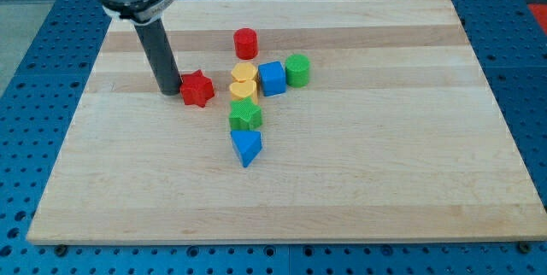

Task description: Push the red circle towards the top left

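A wooden tabletop [385,181] holds a cluster of small coloured blocks. The red circle [246,43], a short upright cylinder, stands at the top of the cluster, apart from the others. Below it sit two yellow blocks [244,73] [243,90], a blue cube [272,78], a green cylinder [297,69], a green star-like block [245,115] and a blue triangle [246,147]. There are no fingers, only a dark rod holding nothing; my tip [171,92] rests just left of a red star [197,89], about touching it, well left of and below the red circle.
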